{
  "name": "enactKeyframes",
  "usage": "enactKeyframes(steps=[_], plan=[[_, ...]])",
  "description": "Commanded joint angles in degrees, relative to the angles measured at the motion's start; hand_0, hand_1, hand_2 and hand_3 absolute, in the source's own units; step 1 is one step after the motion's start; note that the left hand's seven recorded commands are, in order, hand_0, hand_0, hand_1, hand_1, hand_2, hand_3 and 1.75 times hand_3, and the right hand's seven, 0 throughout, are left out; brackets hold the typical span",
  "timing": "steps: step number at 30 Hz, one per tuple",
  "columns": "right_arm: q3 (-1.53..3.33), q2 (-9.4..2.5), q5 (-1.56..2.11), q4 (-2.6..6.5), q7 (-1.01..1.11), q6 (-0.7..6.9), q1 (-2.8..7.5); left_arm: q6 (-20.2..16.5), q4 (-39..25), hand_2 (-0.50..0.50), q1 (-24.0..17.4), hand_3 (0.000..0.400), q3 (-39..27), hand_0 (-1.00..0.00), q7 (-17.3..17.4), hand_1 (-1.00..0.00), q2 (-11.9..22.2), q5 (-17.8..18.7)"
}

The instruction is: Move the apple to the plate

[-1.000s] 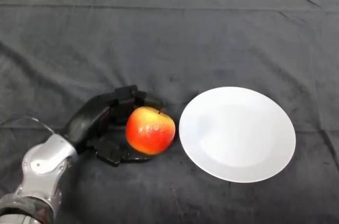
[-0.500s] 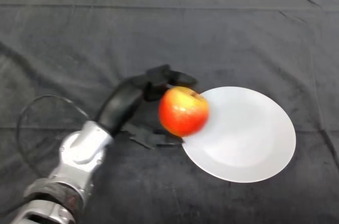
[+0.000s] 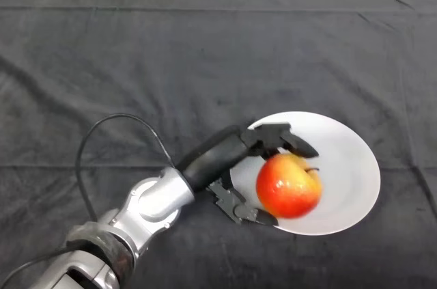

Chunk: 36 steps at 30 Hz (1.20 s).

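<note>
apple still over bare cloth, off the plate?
No. The apple sits within the rim of the white plate, with the left hand curled round it.

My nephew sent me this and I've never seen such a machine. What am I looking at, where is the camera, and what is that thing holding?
This is a humanoid robot standing at a table covered with a dark cloth. The camera sits on the robot's head and looks down, so you see what it sees. The silver-grey limb entering from the lower left is its left arm, ending in a black robot hand. The hand's fingers and thumb are curled round a red-and-yellow apple, which is over a white plate. Whether the apple already rests on the plate is unclear.
</note>
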<state>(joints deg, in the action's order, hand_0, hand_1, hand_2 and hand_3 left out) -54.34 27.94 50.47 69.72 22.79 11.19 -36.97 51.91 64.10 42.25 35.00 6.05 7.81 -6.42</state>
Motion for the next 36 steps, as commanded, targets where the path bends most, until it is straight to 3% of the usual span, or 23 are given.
enactKeyframes(steps=[1, 6, 7, 8, 9, 10, 11, 23, 36], plan=[[-0.22, 1.07, 1.05, -0.09, 0.07, -0.47, -0.84, -1.46, -2.08, 0.00, 3.36, 0.400, 2.50, -1.00, -0.92, -1.00, 0.74, -1.83], [-0.22, 1.08, 1.05, -0.06, 0.08, -0.48, -0.85, -4.76, -1.66, -0.01, 3.77, 0.400, 4.76, -1.00, -2.13, -0.97, 0.90, -2.41], [-0.22, 1.08, 1.05, -0.06, 0.09, -0.48, -0.85, -5.36, -1.59, -0.07, 3.81, 0.373, 5.13, -0.93, -2.40, -0.79, 0.96, -2.50], [-0.23, 1.08, 1.05, -0.06, 0.09, -0.48, -0.85, -5.91, -1.53, -0.26, 3.84, 0.278, 5.45, -0.69, -2.65, -0.17, 1.00, -2.57], [-0.23, 1.08, 1.05, -0.06, 0.09, -0.48, -0.85, -6.51, -1.47, -0.24, 3.86, 0.195, 5.78, -0.49, -2.93, 0.00, 1.05, -2.65], [-0.23, 1.08, 1.05, -0.05, 0.09, -0.48, -0.85, -7.07, -1.42, -0.10, 3.90, 0.077, 6.07, -0.19, -3.20, 0.00, 1.08, -2.71], [-0.23, 1.08, 1.05, -0.05, 0.09, -0.48, -0.85, -7.60, -1.38, 0.00, 3.93, 0.002, 6.34, 0.00, -3.45, 0.00, 1.12, -2.76], [-0.23, 1.09, 1.05, -0.04, 0.10, -0.49, -0.85, -10.86, -1.20, 0.00, 4.64, 0.000, 6.80, 0.00, -5.62, 0.00, 2.82, -2.20], [-0.23, 1.09, 1.04, -0.04, 0.11, -0.49, -0.85, -5.56, -0.77, 0.00, 2.80, 0.000, 0.96, 0.00, -7.98, 0.00, 9.87, -0.67]])
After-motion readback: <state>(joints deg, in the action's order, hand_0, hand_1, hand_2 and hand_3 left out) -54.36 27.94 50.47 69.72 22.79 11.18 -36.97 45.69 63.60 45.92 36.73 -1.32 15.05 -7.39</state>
